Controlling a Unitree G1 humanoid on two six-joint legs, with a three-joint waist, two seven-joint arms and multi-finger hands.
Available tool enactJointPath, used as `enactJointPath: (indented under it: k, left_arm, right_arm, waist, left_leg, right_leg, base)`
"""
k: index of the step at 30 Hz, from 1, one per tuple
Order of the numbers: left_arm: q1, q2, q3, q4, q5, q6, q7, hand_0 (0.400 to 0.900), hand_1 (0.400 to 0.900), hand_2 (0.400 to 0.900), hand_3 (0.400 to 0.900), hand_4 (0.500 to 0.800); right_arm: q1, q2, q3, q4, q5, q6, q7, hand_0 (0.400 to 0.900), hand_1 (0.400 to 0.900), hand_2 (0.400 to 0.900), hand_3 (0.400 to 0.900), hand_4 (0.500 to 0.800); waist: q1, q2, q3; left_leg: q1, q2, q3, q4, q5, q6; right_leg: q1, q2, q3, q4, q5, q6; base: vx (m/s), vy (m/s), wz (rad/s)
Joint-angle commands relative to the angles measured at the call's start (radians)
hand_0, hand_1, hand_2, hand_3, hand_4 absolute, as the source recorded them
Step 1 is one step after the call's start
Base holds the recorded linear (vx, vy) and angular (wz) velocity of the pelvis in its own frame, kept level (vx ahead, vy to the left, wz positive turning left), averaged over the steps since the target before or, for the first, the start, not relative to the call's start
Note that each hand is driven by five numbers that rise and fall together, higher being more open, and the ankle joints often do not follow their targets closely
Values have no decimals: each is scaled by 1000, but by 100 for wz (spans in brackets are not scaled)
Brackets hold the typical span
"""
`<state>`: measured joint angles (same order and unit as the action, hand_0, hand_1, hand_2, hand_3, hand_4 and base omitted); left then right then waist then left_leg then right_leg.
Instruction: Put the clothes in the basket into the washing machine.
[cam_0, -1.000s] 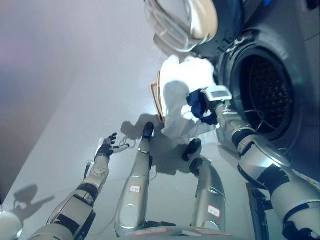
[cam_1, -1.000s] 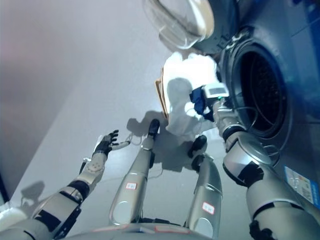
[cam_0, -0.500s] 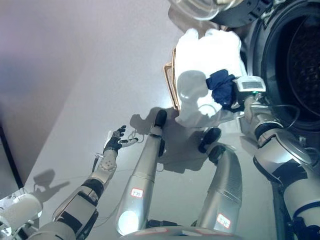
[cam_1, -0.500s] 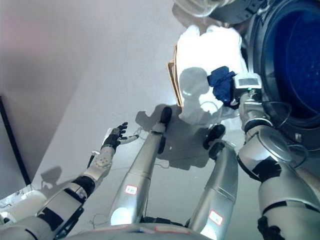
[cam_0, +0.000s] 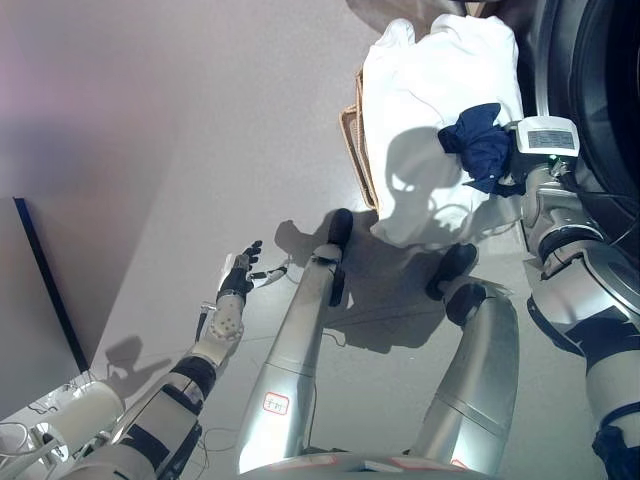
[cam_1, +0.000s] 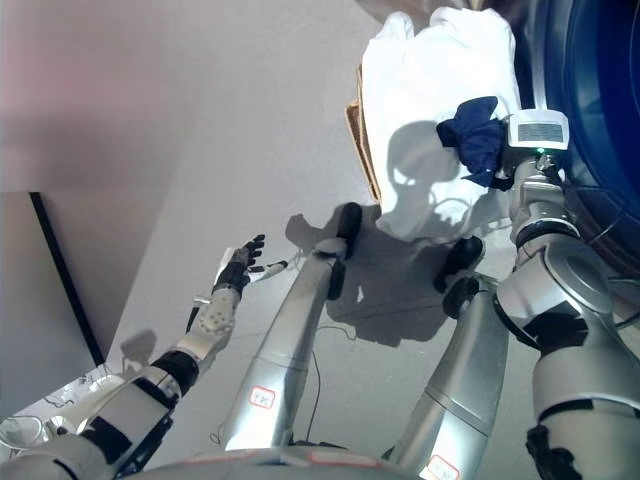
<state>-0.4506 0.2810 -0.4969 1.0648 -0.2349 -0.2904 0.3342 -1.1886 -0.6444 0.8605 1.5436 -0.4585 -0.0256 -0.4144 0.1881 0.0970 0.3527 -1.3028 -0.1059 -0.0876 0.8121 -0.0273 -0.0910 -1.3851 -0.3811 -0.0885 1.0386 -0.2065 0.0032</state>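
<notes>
A wicker basket stands on the floor beside the washing machine, whose dark drum opening shows at the right edge. A big white cloth is heaped over the basket and spills down its near side. My right hand hovers at the basket's right side, closing on a bunched dark blue garment that lies on the white cloth. My left hand is held out far to the left above the floor, open with fingers spread, holding nothing.
A grey wall with a dark edge runs along the left. A white object with thin wires lies at the lower left corner. Bare grey floor stretches left of the basket.
The camera has shifted, so the basket and machine now sit higher and further right. My right hand is closing on the blue garment on the white cloth. The left hand stays out and open.
</notes>
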Motion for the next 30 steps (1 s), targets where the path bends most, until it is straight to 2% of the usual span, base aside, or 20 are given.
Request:
enactJointPath:
  k: [1,11,16,21,23,26,30]
  left_arm:
    - [35,22,19,113,-5,-23,56,900,900,900,900,800]
    - [18,23,13,158,2,-10,54,900,900,900,900,800]
    - [19,41,24,179,-2,-4,48,900,900,900,900,800]
    - [53,58,45,195,2,5,27,900,900,900,900,800]
    - [67,63,54,203,0,7,20,900,900,900,900,800]
    - [92,67,70,211,4,11,9,900,900,900,900,800]
    - [135,71,77,194,16,6,-1,900,900,900,900,800]
  right_arm:
    - [35,-5,1,-7,26,6,-25,400,400,400,400,500]
    - [40,45,-49,-49,99,-3,-38,400,400,400,400,500]
    - [49,80,-122,-75,212,-21,-32,400,400,400,400,500]
    - [96,128,-244,-94,382,-51,-7,400,400,400,400,500]
    - [108,140,-309,-99,488,-71,-3,400,400,400,400,500]
    - [184,176,-495,-124,794,-133,25,400,400,400,400,500]
    - [264,214,-670,-140,1090,-203,62,400,400,400,400,500]
  waist:
    - [-20,-16,-33]
    - [-29,-53,-33]
    - [-35,-65,-24]
    - [-40,-63,-29]
    - [-45,-58,-36]
    - [-53,-39,-48]
    - [-54,-3,-51]
  left_leg:
    - [64,-10,7,-80,-61,30]
    - [219,20,-20,-260,5,17]
    - [352,44,-25,-397,55,5]
    - [491,69,-23,-516,95,-4]
    - [537,75,-23,-554,108,-6]
    - [619,87,-18,-617,124,-6]
    - [683,94,-5,-657,156,-2]
  right_leg:
    - [70,20,34,-13,-42,-4]
    - [249,48,-40,-165,13,26]
    - [403,76,-75,-316,64,44]
    - [573,112,-104,-492,117,60]
    - [621,121,-110,-547,137,67]
    - [702,134,-114,-626,154,77]
    - [781,137,-125,-704,196,75]
  base:
    - [23,-39,1]
    - [9,-20,-1]
    - [36,-21,-15]
    - [60,-7,-19]
    - [75,-8,-10]
    - [87,19,-12]
    - [-6,54,-12]
